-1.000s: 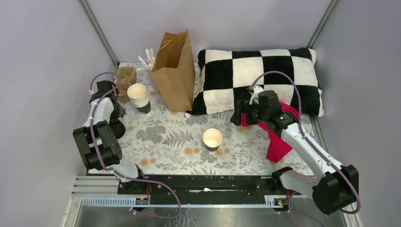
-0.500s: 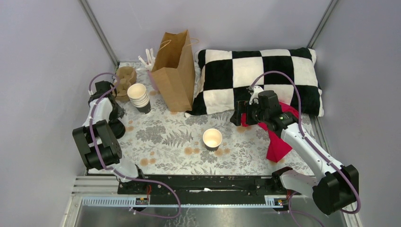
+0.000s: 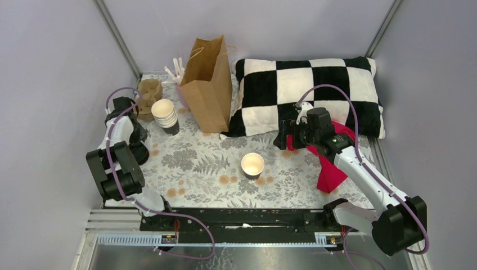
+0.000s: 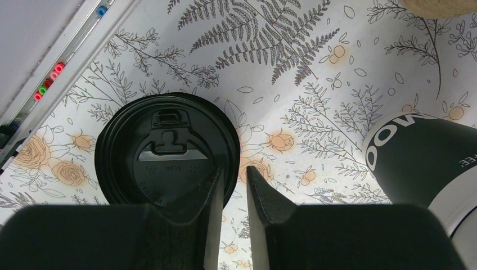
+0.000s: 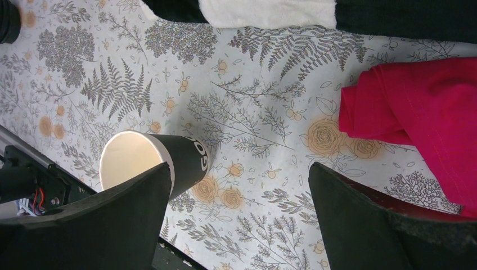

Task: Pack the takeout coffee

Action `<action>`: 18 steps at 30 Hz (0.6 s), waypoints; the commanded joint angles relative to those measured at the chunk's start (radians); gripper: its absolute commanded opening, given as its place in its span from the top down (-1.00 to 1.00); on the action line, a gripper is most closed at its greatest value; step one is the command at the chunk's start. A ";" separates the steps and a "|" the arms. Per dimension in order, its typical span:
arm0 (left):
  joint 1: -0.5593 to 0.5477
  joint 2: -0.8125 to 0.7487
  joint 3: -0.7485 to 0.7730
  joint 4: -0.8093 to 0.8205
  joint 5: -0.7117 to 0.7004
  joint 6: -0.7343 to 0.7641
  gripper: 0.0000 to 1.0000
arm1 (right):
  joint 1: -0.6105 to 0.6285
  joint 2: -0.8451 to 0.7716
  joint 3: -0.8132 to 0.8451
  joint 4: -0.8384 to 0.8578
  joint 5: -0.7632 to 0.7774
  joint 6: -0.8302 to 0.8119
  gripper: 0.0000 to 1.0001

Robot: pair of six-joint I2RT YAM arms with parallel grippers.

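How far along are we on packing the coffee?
Nothing looks done: the cup stands lidless mid-table, apart from the bag. In hand: left end effector, fingers nearly together, at the rim of a black lid; right end effector open and empty. Remaining: lid the cup, then bag it.

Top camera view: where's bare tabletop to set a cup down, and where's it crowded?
Bare: the floral stretch between the cup stack and the lone open cup, and between that cup and the red cloth. Crowded: back-left corner around the paper bag.
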 commanded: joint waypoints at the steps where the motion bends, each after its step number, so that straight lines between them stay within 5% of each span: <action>1: 0.009 0.009 0.011 0.019 0.003 0.009 0.50 | 0.010 -0.003 0.023 0.020 -0.005 -0.007 -0.97; 18: 0.010 0.012 0.011 0.017 0.010 0.009 0.67 | 0.011 0.002 0.022 0.023 -0.008 -0.004 -0.97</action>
